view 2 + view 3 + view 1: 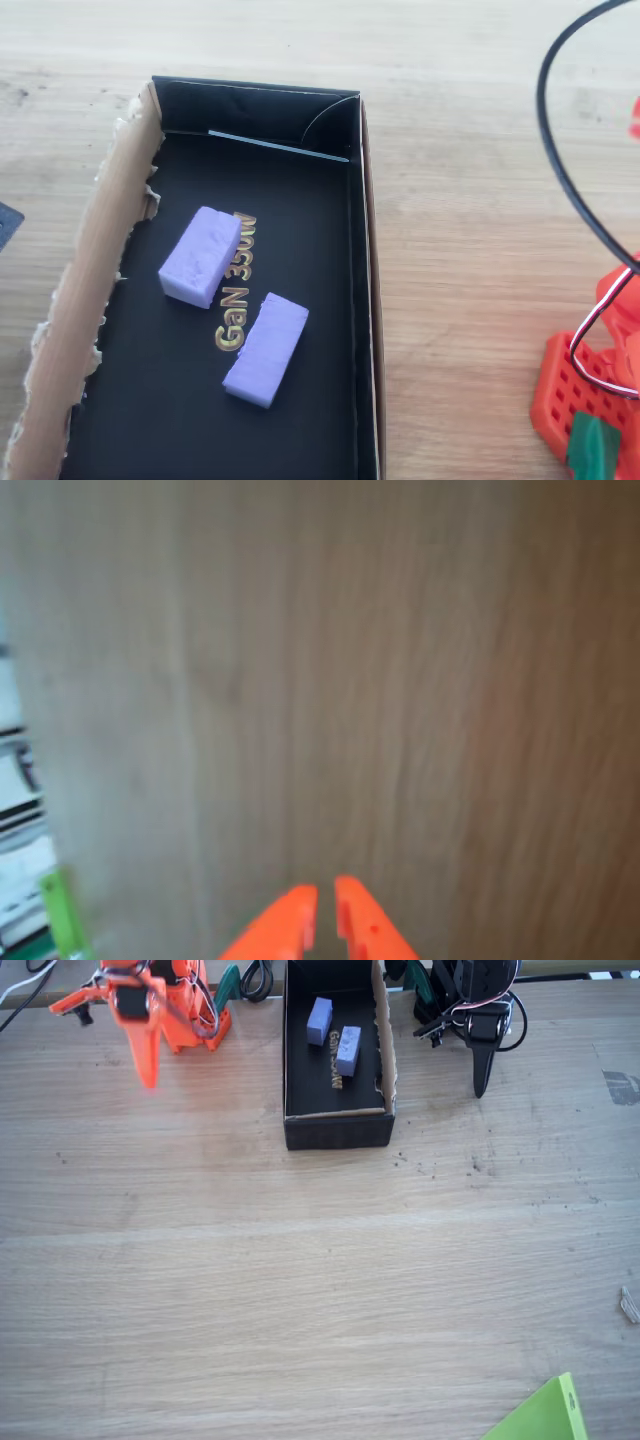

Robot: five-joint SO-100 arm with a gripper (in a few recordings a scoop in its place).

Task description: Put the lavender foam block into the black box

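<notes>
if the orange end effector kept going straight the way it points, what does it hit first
Probably bare wooden table: the end effector, nearly closed with nothing in it, points at plain wood, though the height above it is unclear.

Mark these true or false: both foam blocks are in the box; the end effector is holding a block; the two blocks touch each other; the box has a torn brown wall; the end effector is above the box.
1. Both foam blocks lie in the black box. True.
2. The end effector holds a block. False: shut on nothing.
3. The blocks touch. False: gold lettering shows between them.
4. The box has a torn brown wall. True.
5. The end effector is above the box. False: it is over bare table.
</notes>
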